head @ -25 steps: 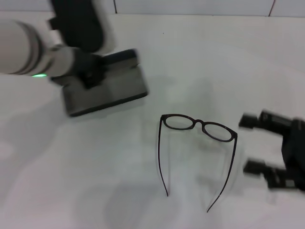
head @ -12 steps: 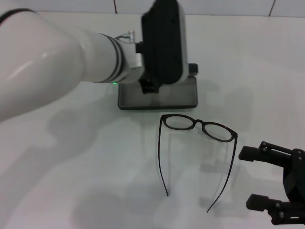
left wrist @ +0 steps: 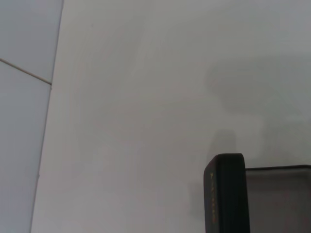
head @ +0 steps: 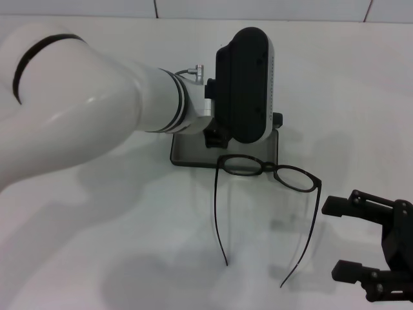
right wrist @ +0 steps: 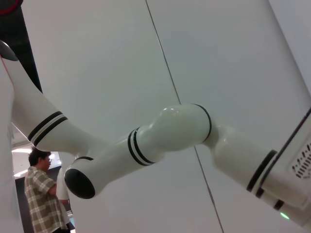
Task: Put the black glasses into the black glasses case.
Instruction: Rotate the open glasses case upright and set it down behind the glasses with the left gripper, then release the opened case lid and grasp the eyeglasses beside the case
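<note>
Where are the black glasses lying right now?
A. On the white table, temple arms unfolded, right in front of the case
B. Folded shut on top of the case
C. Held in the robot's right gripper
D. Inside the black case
A: the black glasses lie on the white table with both temple arms spread open, just in front of the black glasses case, while the right gripper sits apart, holding nothing.

A plain white surface (head: 129, 245) fills the head view, with soft grey shadows lying on it. Along its far edge runs a pale wall (head: 258, 8) split by thin dark seams. The right wrist view shows pale wall panels (right wrist: 97, 58) and, low in one corner, a person (right wrist: 43, 196) in a checked shirt.
</note>
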